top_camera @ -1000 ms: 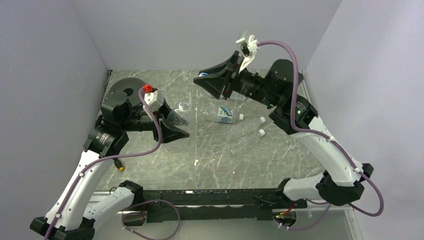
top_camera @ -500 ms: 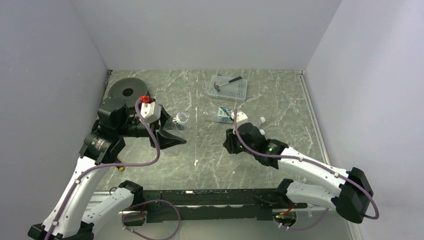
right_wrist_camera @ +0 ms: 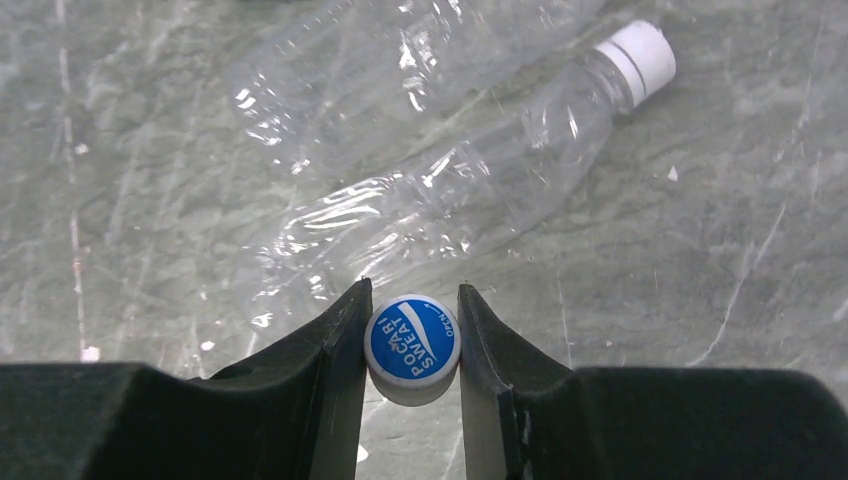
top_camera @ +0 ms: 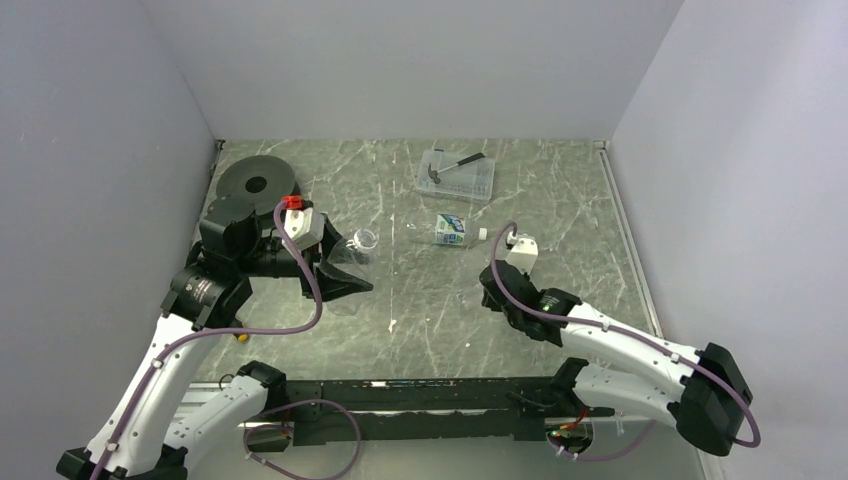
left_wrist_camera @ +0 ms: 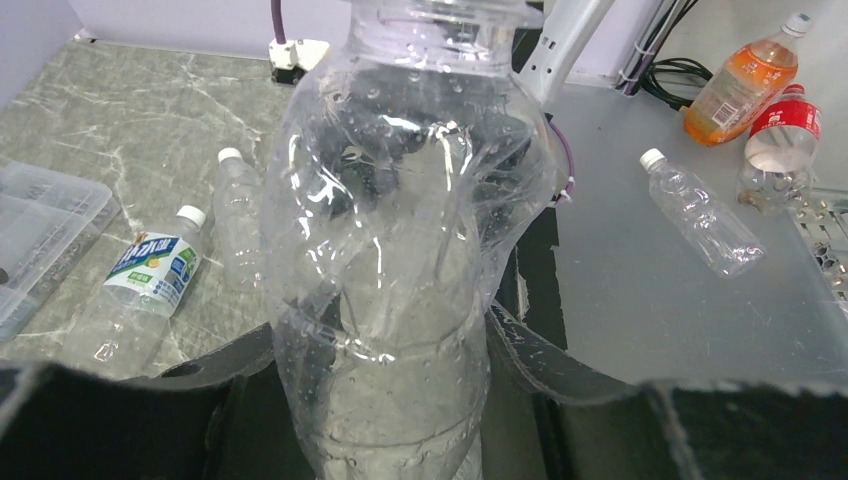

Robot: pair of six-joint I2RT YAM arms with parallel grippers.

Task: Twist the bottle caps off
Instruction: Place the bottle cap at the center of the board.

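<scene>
In the top view, the left gripper point(top_camera: 350, 265), left of centre, clamps an uncapped bottle point(top_camera: 362, 240), with open table point(top_camera: 430, 330) below it. The right gripper point(top_camera: 492, 296) sits low, right of centre, its jaws hidden. The labelled bottle point(top_camera: 450, 230) and tray point(top_camera: 457, 175) lie above it.

In the left wrist view, the bottle fills mid-frame between both fingers.

In the right wrist view, the jaws pinch a blue cap point(right_wrist_camera: 412, 343) at bottom centre. A capped bottle point(right_wrist_camera: 480, 190) lies just above, and the table is bare at right.

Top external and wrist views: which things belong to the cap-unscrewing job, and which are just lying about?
Job: big clear bottle in left gripper; blue Pocari cap in right gripper; labelled short bottle; capped clear bottle.
Lying about: hammer in clear tray; black disc; orange drink bottle.
</scene>
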